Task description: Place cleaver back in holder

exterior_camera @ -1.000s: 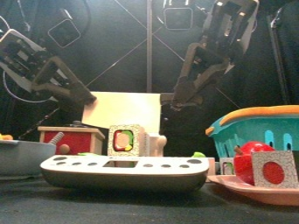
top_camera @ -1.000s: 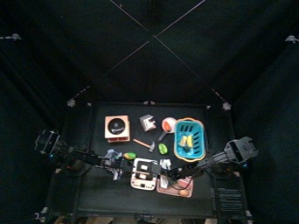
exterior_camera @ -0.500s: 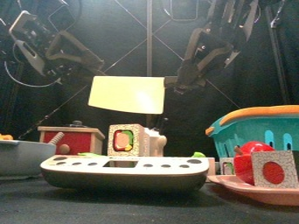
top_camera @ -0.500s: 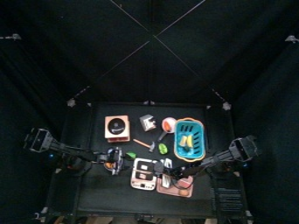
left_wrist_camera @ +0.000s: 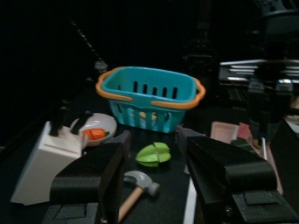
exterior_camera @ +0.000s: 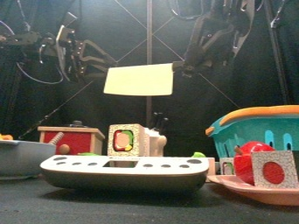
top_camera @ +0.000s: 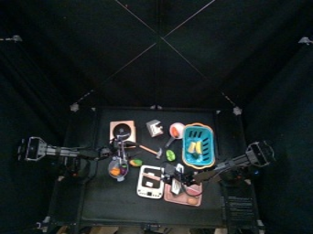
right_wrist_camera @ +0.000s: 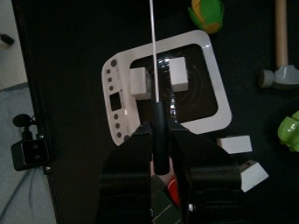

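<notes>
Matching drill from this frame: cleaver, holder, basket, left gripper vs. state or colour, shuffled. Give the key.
1. cleaver
2. holder
3. basket
4. left gripper

a. grey-white, gripped by nothing
b. jaws wide apart, holding nothing
c. held aloft in the right gripper
d. teal with an orange rim

Pairs: 1-c, 2-a, 3-d, 4-b

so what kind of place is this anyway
It looks like a robot test pen rather than a real kitchen: black curtains close in a small black table, and toy-like things crowd it, among them a blue basket, an orange square box and a grey-white holder.
</notes>
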Controlling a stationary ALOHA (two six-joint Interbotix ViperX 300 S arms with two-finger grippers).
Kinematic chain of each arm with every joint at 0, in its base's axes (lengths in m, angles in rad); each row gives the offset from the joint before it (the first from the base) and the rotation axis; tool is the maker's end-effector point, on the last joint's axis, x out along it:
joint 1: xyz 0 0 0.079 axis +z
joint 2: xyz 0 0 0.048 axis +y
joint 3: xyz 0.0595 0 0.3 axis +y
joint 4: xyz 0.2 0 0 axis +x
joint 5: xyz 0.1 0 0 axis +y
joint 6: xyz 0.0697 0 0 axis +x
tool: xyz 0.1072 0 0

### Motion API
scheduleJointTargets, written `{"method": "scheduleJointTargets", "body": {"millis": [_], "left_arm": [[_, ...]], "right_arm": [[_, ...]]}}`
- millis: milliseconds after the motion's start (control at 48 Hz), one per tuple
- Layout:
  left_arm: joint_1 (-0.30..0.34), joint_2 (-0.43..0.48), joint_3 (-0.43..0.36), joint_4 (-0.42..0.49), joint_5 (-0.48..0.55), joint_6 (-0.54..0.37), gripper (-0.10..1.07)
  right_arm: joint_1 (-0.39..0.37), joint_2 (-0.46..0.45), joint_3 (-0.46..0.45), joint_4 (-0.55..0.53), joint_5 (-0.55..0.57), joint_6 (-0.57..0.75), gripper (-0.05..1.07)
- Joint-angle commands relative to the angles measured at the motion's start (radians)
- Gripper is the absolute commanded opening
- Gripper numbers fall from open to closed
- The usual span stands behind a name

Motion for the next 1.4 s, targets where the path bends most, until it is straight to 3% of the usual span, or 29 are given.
{"method": "scheduleJointTargets", "body": {"millis": [0,312,667,917,1167,1375], "left_arm": [[0.044,0.012,-0.043,-0.025,-0.011,-0.002,0.83],[0.158,0.129,-0.138,-0.11,-0.011,0.0,0.83],[0.264,0.324,-0.307,-0.153,-0.011,-0.002,0.82],[0.322,0.423,-0.402,-0.186,0.006,0.0,0.82],[0.347,0.508,-0.419,-0.192,0.011,0.0,0.82],[0.345,0.534,-0.42,-0.19,0.026,0.0,0.83]], "right_arm": [[-0.02,-0.043,-0.026,0.005,-0.002,-0.002,0.27],[-0.104,-0.08,-0.044,0.084,0.034,-0.002,0.27],[-0.166,-0.084,-0.169,0.08,0.279,-0.005,0.28],[-0.241,-0.081,-0.23,0.078,0.322,-0.005,0.28],[-0.313,-0.075,-0.25,0.071,0.434,-0.005,0.28],[-0.344,-0.06,-0.264,0.084,0.439,-0.008,0.28]]}}
